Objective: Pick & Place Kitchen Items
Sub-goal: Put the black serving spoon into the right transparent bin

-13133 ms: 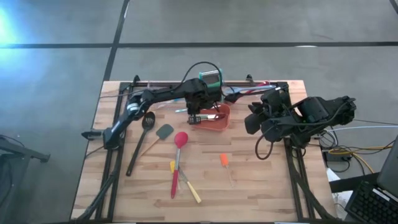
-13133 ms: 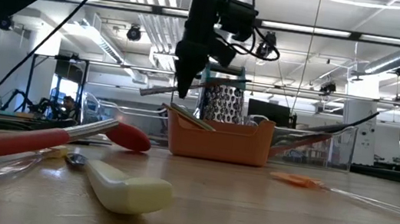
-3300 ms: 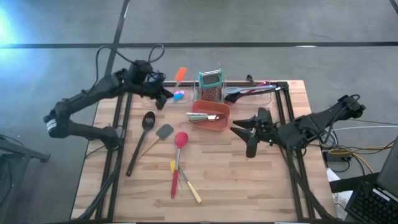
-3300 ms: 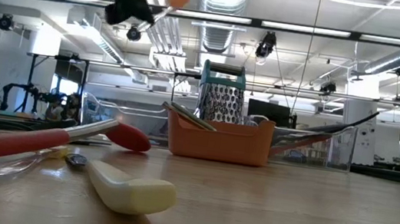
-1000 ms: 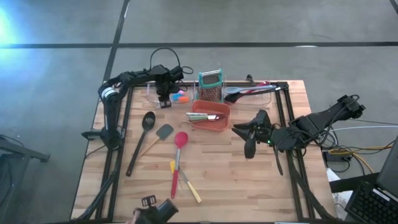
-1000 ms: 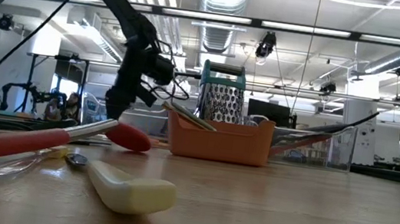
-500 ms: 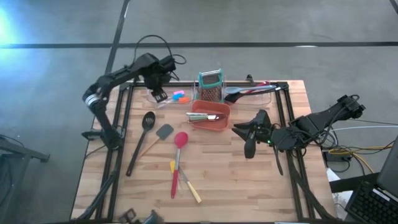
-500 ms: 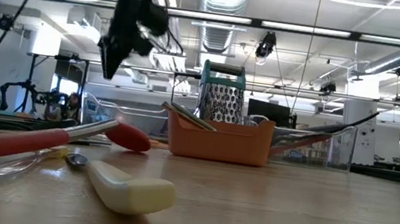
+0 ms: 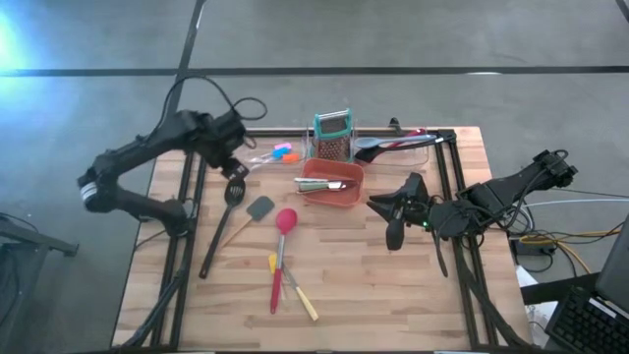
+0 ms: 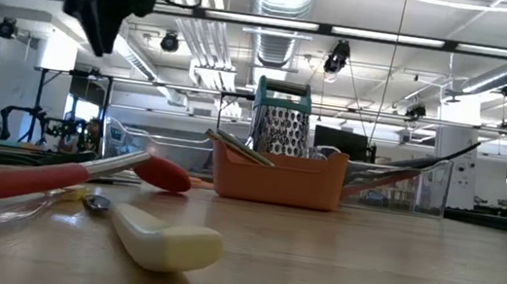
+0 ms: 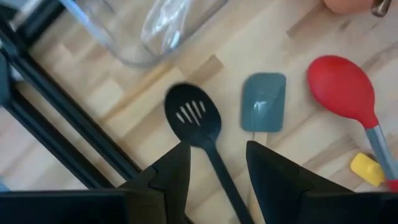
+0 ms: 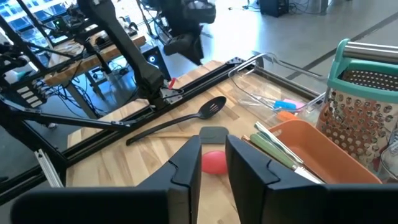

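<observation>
My left gripper [image 9: 234,167] hangs open, high above the table [image 10: 100,43], over the head of the black slotted spoon [image 11: 193,115]. That spoon [image 9: 221,224], a grey spatula [image 9: 259,207], a red spoon [image 9: 284,222] and yellow-handled knives [image 9: 305,303] lie flat on the table. Blue and orange scrapers [image 9: 282,152] rest in a clear tray [image 11: 155,25] at the far edge. My right gripper [image 9: 387,218] waits open to the right of the red-orange bin [image 9: 334,195], fingers [image 12: 186,163] pointing toward the left.
The red-orange bin holds a few utensils [image 12: 278,149], and the teal-framed grater [image 9: 332,136] stands just behind it. A second clear tray with black and red utensils [image 9: 398,144] lies at the far right. Black frame rails [image 9: 187,206] run along both table sides.
My left gripper has risen from over the left side of the red-orange bin to high above the table, and has swung toward the left edge, now over the slotted spoon's head. The orange scraper has moved from the table into the tray.
</observation>
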